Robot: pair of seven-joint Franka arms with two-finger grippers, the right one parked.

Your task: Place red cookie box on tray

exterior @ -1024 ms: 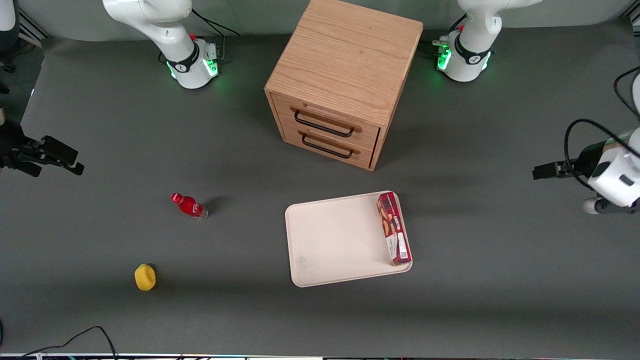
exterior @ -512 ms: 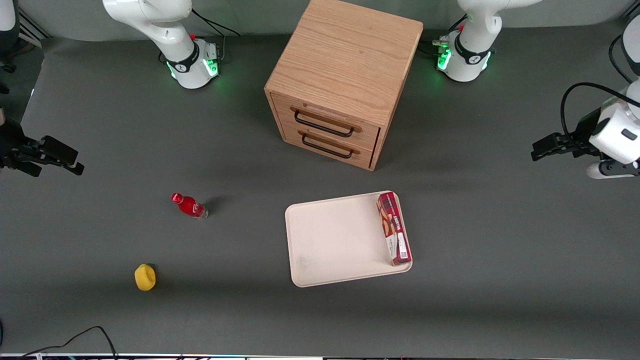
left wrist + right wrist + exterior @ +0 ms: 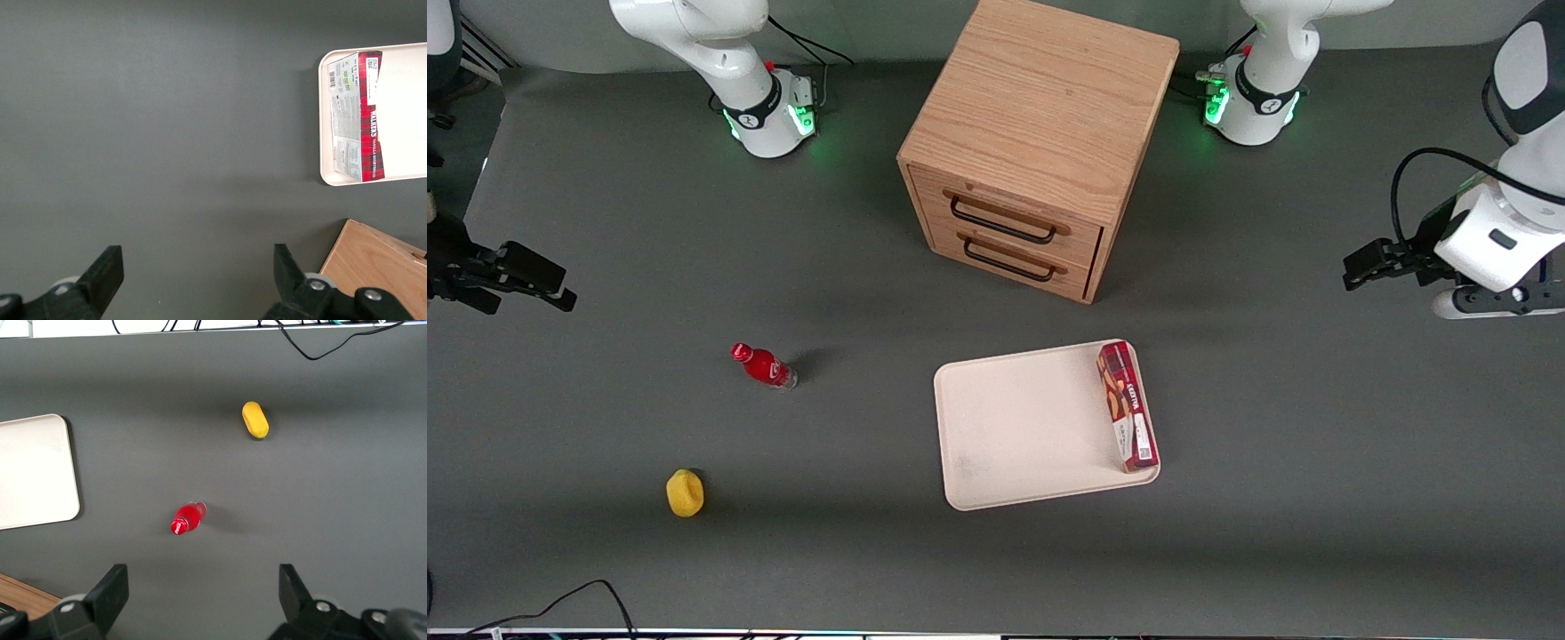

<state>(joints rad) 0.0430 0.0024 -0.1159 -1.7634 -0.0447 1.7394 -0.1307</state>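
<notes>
The red cookie box [image 3: 1128, 405] lies flat in the cream-white tray [image 3: 1023, 427], along the tray's edge toward the working arm's end of the table. The left wrist view shows the box [image 3: 360, 117] inside the tray's rim [image 3: 323, 120], its white label patch near one end. My gripper [image 3: 1365, 264] hangs well above the table toward the working arm's end, far from the tray and farther from the front camera than it. It is open [image 3: 195, 280], with only bare grey table between the fingers [image 3: 107, 273].
A wooden two-drawer cabinet [image 3: 1032, 147] stands farther from the front camera than the tray; its corner [image 3: 373, 267] shows in the left wrist view. A small red bottle [image 3: 765, 366] and a yellow object [image 3: 685, 492] lie toward the parked arm's end.
My gripper has drawn away from the front camera and shifted a little toward the cabinet, rising. The box and tray have not moved.
</notes>
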